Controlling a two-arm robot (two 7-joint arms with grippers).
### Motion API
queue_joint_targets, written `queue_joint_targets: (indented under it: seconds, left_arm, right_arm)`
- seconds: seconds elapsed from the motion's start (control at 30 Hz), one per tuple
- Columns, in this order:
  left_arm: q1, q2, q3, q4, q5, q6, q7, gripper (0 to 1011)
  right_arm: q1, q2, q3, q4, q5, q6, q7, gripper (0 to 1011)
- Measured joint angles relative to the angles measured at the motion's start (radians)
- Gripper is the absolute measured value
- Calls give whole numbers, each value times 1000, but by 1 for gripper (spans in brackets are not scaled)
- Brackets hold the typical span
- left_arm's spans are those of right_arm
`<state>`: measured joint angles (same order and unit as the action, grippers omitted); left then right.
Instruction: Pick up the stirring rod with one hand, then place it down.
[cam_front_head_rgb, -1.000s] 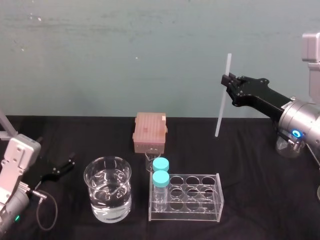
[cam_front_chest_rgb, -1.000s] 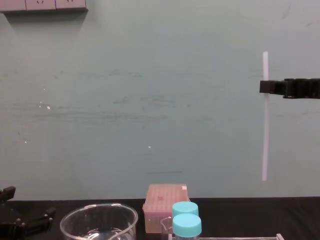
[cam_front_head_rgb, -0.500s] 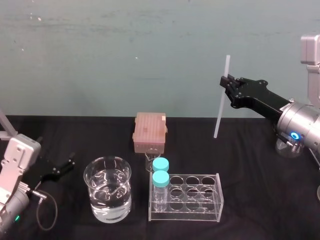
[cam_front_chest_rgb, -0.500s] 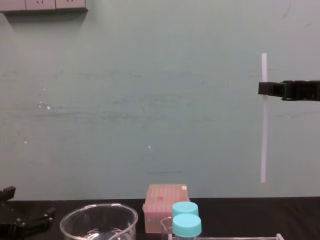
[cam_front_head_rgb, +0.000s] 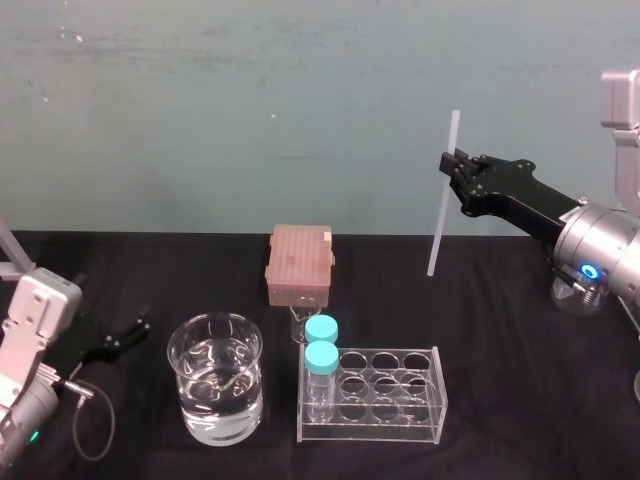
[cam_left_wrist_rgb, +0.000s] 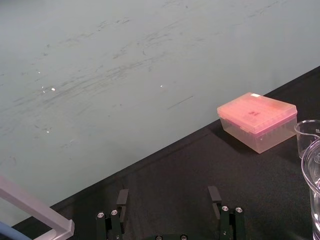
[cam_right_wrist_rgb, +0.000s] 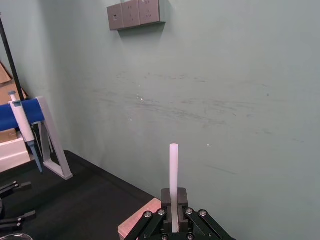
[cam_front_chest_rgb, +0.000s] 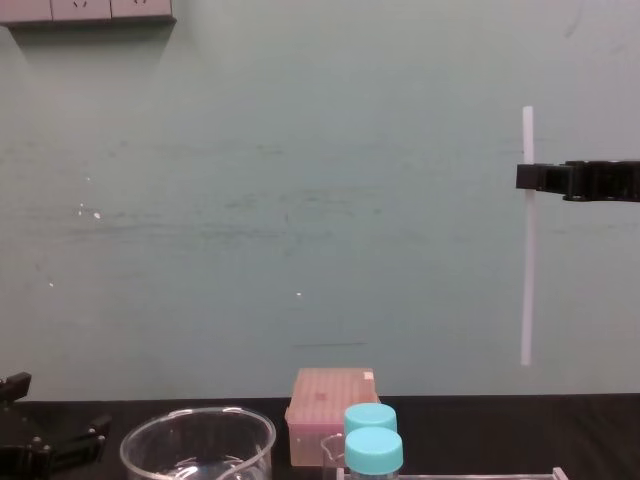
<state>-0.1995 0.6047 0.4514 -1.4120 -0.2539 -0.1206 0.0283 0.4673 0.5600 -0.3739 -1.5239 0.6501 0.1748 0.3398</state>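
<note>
The stirring rod (cam_front_head_rgb: 442, 200) is a thin whitish stick held nearly upright in the air at the right, well above the black table. My right gripper (cam_front_head_rgb: 452, 165) is shut on it about a third of the way down from its top. From the chest the rod (cam_front_chest_rgb: 527, 270) hangs straight down below the black fingers (cam_front_chest_rgb: 535, 177). In the right wrist view the rod (cam_right_wrist_rgb: 173, 172) rises from between the closed pads of that gripper (cam_right_wrist_rgb: 174, 212). My left gripper (cam_front_head_rgb: 120, 335) rests low at the left, open and holding nothing; its two fingers (cam_left_wrist_rgb: 122, 197) stand apart over the cloth.
A glass beaker of water (cam_front_head_rgb: 216, 377) stands front left. A clear tube rack (cam_front_head_rgb: 385, 395) with two blue-capped tubes (cam_front_head_rgb: 321, 345) sits at centre front. A pink tip box (cam_front_head_rgb: 299, 263) lies behind them, and a small flask (cam_front_head_rgb: 578, 292) is under my right arm.
The rod and my right gripper have shifted very slightly left and down since a second ago. The left arm has stayed put.
</note>
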Motion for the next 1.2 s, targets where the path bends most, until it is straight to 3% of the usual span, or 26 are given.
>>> queue_joint_targets:
  seconds: [1.2]
  left_arm:
    - [0,0,0,0,0,0,0,1005]
  right_arm:
    - [1,1,0,0,1,0,0,67]
